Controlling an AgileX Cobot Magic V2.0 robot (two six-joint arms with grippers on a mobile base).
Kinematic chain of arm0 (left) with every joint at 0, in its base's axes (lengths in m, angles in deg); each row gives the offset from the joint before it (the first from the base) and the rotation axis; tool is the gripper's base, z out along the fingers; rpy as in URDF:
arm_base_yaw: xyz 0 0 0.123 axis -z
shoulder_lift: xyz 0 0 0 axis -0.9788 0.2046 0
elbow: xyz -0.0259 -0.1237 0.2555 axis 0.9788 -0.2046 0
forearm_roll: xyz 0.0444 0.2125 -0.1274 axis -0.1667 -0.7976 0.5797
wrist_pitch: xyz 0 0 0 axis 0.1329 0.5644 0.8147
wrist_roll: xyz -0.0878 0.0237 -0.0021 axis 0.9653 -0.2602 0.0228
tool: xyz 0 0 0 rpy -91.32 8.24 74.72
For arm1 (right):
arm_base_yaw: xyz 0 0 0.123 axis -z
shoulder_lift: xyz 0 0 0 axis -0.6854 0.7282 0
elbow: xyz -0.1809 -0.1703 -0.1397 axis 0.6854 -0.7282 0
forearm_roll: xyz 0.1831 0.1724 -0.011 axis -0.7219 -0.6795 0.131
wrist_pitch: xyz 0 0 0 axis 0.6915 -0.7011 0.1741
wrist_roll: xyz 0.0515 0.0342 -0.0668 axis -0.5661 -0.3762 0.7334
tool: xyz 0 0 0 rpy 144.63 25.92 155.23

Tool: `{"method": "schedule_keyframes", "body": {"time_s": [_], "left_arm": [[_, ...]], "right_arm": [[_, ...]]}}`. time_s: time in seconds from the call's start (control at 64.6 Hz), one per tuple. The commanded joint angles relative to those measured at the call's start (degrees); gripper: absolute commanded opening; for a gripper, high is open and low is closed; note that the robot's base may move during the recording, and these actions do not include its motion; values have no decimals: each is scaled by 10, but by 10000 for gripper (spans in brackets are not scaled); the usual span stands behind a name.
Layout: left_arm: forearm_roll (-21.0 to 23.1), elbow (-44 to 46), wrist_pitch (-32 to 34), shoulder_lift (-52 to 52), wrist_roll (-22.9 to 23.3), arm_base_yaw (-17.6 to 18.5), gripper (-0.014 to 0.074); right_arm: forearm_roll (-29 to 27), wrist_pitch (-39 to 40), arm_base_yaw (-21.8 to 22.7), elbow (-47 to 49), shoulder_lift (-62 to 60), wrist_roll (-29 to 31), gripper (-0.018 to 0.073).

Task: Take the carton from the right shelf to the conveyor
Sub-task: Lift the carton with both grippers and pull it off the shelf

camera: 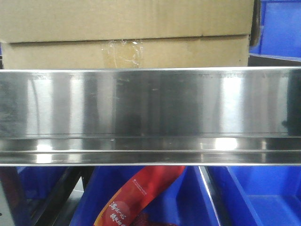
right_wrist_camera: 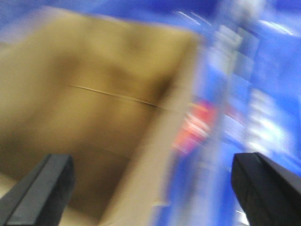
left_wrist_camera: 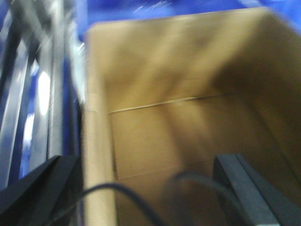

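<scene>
The brown carton (camera: 127, 28) sits on the right shelf behind its shiny steel front rail (camera: 150, 108), with clear tape on its front. Both wrist views are blurred. The left wrist view looks down into the open carton (left_wrist_camera: 178, 70). My left gripper (left_wrist_camera: 143, 176) is open, its fingers wide apart on either side of the carton's left wall (left_wrist_camera: 96, 155). The right wrist view shows the carton's inside (right_wrist_camera: 94, 84). My right gripper (right_wrist_camera: 153, 176) is open, straddling the right wall (right_wrist_camera: 155, 165) without touching it. The conveyor is out of view.
A blue bin (camera: 277, 28) stands right of the carton. Below the rail are more blue bins (camera: 254, 197), one holding a red packet (camera: 141, 193). Metal shelf posts (left_wrist_camera: 42, 94) run left of the carton. Blue bins (right_wrist_camera: 263, 94) blur past on its right.
</scene>
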Motion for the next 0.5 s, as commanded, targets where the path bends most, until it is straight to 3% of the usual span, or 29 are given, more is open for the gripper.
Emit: {"method": "schedule_keyframes", "body": {"time_s": [0.0,0.48], "left_arm": [[9,19,1,19,3,-12,466],[-6,20,4,96,3,-29,466]], "right_arm": [[27,-5,-14,41,37,-30,559],[27,11,-15,71,167,-43,559]]}}
